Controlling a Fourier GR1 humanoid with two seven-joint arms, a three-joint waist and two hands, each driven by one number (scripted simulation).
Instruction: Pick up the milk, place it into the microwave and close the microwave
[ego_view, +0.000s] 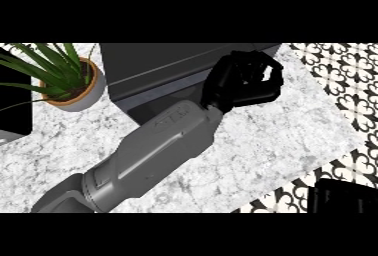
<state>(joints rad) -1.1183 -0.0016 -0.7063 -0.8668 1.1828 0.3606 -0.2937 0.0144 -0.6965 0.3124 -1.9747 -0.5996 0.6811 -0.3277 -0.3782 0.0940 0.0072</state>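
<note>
Reaching at the microwave (166, 65), milk not visible, maybe hidden in the curled hand or already inside | left hand (247, 77) curled near the microwave's front edge, contents unclear; right hand (343, 195) barely seen at lower right, state untellable | advice: sweep the door shut squarely | marble counter (280, 135), plant (63, 75) left, patterned floor (347, 75) right.

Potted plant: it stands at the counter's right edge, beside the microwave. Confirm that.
Not quite. The head view shows the potted plant at the counter's left side, not its right edge. It does stand beside the microwave.
</note>
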